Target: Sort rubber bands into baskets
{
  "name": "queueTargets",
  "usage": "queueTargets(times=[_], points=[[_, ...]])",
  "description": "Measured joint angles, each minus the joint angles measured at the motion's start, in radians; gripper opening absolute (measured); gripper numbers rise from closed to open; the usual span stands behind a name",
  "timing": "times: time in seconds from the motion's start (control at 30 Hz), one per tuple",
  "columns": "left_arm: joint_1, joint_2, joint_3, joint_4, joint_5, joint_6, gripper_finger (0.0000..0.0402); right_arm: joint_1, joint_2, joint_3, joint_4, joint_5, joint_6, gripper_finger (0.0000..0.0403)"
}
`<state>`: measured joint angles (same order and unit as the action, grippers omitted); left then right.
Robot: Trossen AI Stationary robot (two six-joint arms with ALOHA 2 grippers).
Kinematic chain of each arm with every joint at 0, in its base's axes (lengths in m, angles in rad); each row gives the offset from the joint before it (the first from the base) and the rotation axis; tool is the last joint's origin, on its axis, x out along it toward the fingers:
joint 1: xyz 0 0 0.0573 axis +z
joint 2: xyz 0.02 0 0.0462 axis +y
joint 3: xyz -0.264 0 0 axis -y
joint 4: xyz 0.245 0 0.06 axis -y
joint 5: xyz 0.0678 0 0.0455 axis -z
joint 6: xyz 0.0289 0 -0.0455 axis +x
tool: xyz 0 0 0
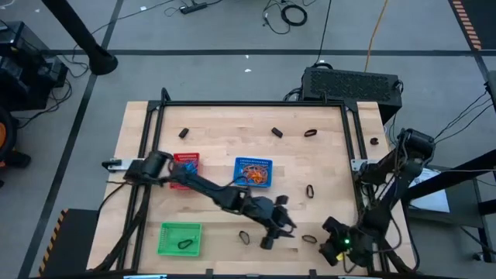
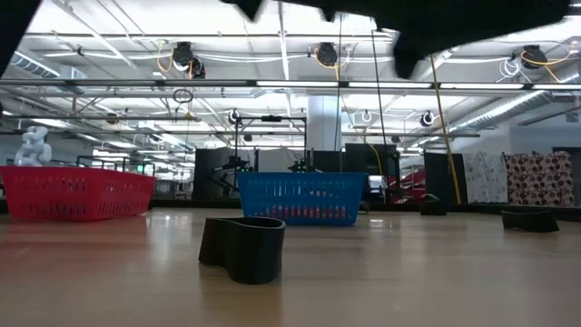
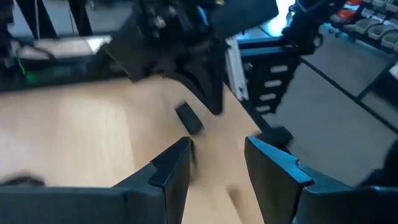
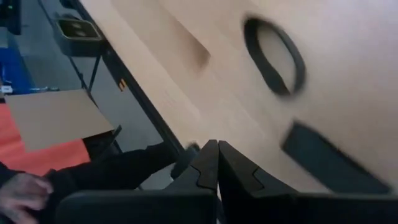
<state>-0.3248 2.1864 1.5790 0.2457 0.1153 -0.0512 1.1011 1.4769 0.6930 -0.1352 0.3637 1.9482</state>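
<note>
Here the left hand [image 1: 277, 225] reaches across to the lower centre-right of the high view, its two fingers [image 3: 171, 165] released and parted with bare wood between them, grasping nothing. A black band [image 3: 188, 118] lies on the worktop [image 1: 225, 128] just ahead of those fingers in the left wrist view. The right hand [image 1: 335, 240] moves at the lower right edge of the worktop, its fingers clenched together on nothing; its wrist view shows a black loop [image 4: 275, 56] lying flat on the wood nearby.

The red basket [image 1: 186, 169] sits at centre left of the high view, partly under the left arm. The blue basket [image 1: 253, 172] is at the centre, holding a tangle of orange bands. The green basket [image 1: 180, 238] is at the lower left with one dark band [image 1: 184, 245] in it. More black bands are scattered on the wood: three near the top [image 1: 184, 132], one at the right of centre [image 1: 310, 191], and one at the lower centre [image 1: 244, 237].
</note>
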Motion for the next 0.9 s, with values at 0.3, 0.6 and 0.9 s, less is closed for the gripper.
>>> queueTargets(times=[0.3,0.6,0.9], points=[[0.018,0.301,0.280,-0.029,0.006,0.035,0.0159,0.131,0.000,0.010,-0.048,0.005,0.212,0.0000],[0.014,0.417,0.370,-0.024,-0.003,0.041,0.0159,0.160,0.000,0.056,-0.086,0.002,0.236,0.0000],[0.009,0.449,0.371,-0.035,-0.023,0.032,0.0159,0.160,0.000,0.058,-0.104,0.001,0.239,0.0000]])
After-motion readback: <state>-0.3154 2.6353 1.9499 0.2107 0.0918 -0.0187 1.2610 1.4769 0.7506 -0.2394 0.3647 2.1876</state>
